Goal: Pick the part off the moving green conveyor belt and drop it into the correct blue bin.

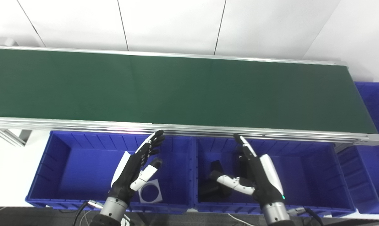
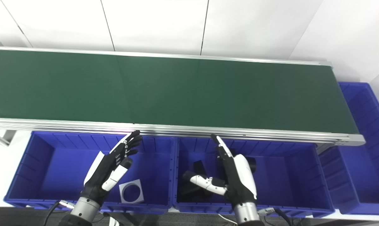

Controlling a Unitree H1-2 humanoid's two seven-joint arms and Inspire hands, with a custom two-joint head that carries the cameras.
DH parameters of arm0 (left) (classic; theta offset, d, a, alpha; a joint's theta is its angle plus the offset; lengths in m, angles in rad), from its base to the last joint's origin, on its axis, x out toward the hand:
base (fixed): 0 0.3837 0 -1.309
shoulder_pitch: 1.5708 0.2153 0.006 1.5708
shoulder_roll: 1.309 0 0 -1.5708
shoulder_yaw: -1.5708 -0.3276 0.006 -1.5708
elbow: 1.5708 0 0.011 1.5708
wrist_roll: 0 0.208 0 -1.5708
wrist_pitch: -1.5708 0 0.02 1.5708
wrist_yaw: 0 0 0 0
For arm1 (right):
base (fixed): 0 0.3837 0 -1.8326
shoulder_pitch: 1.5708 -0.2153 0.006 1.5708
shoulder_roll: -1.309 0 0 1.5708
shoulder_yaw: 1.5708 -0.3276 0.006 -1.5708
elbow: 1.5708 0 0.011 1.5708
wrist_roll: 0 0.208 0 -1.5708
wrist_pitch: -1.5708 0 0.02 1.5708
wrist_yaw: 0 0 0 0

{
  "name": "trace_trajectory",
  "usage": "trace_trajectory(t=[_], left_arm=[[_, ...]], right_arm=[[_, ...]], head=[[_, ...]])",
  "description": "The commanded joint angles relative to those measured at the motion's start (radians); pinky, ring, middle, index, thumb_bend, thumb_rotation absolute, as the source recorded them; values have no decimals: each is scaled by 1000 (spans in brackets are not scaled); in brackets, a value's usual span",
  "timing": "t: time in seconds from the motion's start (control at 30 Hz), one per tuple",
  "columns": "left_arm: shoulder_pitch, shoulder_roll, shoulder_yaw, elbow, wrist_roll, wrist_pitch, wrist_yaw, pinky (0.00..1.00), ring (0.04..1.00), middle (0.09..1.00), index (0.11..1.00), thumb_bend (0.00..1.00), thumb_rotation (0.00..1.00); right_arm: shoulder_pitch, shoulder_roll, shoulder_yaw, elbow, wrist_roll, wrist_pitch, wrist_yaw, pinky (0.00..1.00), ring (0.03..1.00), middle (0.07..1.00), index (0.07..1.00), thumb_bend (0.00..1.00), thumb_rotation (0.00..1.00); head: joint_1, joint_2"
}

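The green conveyor belt (image 1: pixel 177 88) runs across the view with no part on it. My left hand (image 1: pixel 137 164) hovers open over the left blue bin (image 1: pixel 70 163), fingers stretched toward the belt's near rail. A grey square plate with a round hole (image 1: pixel 150 191) lies in that bin just below the hand. My right hand (image 1: pixel 255 171) hangs open above the middle blue bin (image 1: pixel 302 169), holding nothing. Black parts (image 1: pixel 213 179) lie in that bin, partly hidden behind the hand.
A third blue bin (image 1: pixel 376 125) stands at the belt's right end. The aluminium rail (image 1: pixel 189 128) edges the belt's near side just beyond my fingertips. White wall panels rise behind the belt.
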Motion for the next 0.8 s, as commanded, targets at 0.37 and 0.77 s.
trace_trajectory(t=[0.37, 0.77], left_arm=[[-18, 5, 5, 48, -2, -125, 22, 849, 898, 902, 912, 779, 832], [-40, 3, 16, 128, -40, -208, 17, 864, 905, 901, 913, 797, 757]], right_arm=[[28, -25, 0, -2, 231, -135, 21, 904, 952, 957, 994, 836, 595], [15, 16, -11, 88, 240, -245, -38, 916, 916, 918, 943, 828, 459]], head=[[0, -44], [-7, -99]])
